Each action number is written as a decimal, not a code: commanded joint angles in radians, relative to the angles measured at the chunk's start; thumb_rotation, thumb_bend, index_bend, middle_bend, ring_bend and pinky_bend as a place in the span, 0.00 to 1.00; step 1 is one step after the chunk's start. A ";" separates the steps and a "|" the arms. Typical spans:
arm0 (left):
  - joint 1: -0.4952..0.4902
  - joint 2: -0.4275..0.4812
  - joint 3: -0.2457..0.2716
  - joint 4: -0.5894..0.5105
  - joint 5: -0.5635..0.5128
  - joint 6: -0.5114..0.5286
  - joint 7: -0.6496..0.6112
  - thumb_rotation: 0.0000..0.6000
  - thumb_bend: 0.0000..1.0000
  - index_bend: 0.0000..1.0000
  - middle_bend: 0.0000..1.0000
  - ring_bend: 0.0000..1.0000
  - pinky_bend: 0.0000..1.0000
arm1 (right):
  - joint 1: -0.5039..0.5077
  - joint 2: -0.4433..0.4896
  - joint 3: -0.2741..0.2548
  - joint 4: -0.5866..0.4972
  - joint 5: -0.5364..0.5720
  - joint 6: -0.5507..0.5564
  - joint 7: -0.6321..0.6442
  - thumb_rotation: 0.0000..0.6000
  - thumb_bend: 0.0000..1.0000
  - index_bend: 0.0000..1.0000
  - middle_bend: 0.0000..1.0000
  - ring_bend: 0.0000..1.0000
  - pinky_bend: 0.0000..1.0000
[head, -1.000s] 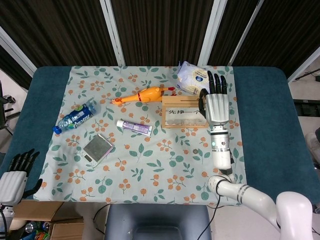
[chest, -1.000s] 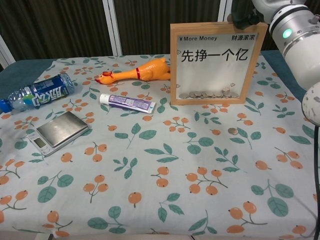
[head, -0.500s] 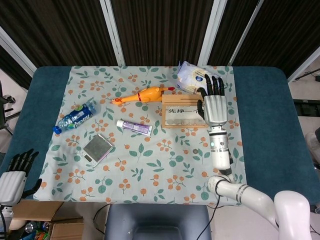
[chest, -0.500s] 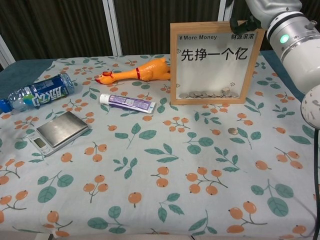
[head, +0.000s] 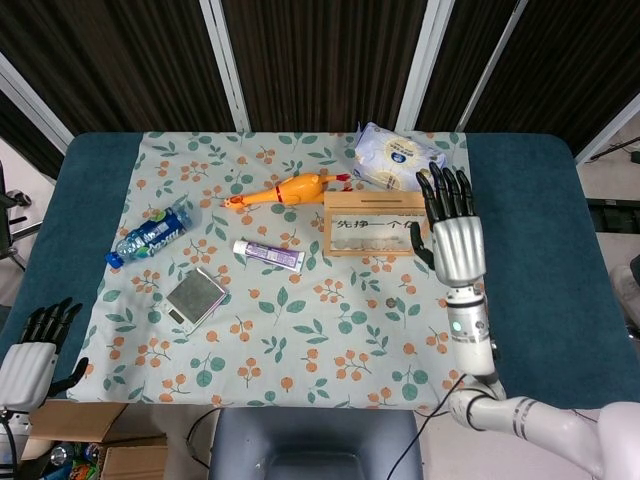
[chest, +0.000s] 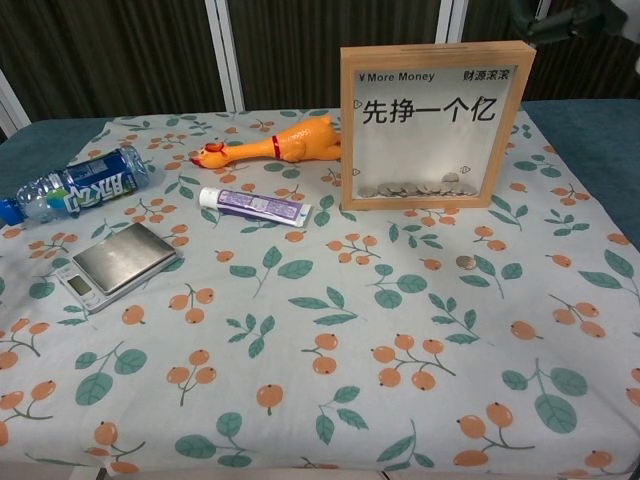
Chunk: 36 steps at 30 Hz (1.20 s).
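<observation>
— Now, which thing is being attended to, and where is it found?

— The upright wooden coin frame with a clear front and printed characters (head: 372, 235) is stood on the far right of the leaf-and-berry patterned cloth (head: 300, 350), with coins heaped at its bottom. The right hand (head: 458, 235) is seen just beside its right end; whether the thumb brushes the wood cannot be told.

— How are the hands held?

— The right hand's dark fingers (chest: 560, 20) are spread and nothing is grasped. The left hand (head: 28, 355) is kept off the near left edge of the table, fingers apart, also empty.

— What step is judged to be in hand?

— A drawing-away from the frame, it is judged, with the frame left standing. A small loose coin (chest: 464, 262) is seen on the cloth near of the frame. For it to be picked up, the hand would have to be lowered and a fine pinch made flat against the cloth.

— What is changed from a second ago?

— The right hand was then laid over the frame's right end, at its top corner. It has since been shifted right and nearer, and the forearm is gone from the chest view. The frame is unmoved.
</observation>
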 joint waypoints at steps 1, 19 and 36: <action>0.001 -0.002 0.001 0.000 0.000 0.000 0.001 1.00 0.36 0.00 0.00 0.00 0.00 | -0.113 0.062 -0.139 -0.030 -0.132 0.113 0.023 1.00 0.59 0.00 0.12 0.00 0.00; 0.003 -0.006 0.008 0.002 0.003 -0.004 0.008 1.00 0.36 0.00 0.00 0.00 0.00 | -0.244 -0.055 -0.288 0.201 -0.101 -0.069 0.034 1.00 0.21 0.00 0.09 0.00 0.00; 0.004 -0.003 0.008 0.020 -0.014 -0.021 0.000 1.00 0.36 0.00 0.00 0.00 0.00 | -0.156 -0.306 -0.197 0.526 -0.048 -0.215 0.090 1.00 0.21 0.06 0.09 0.00 0.00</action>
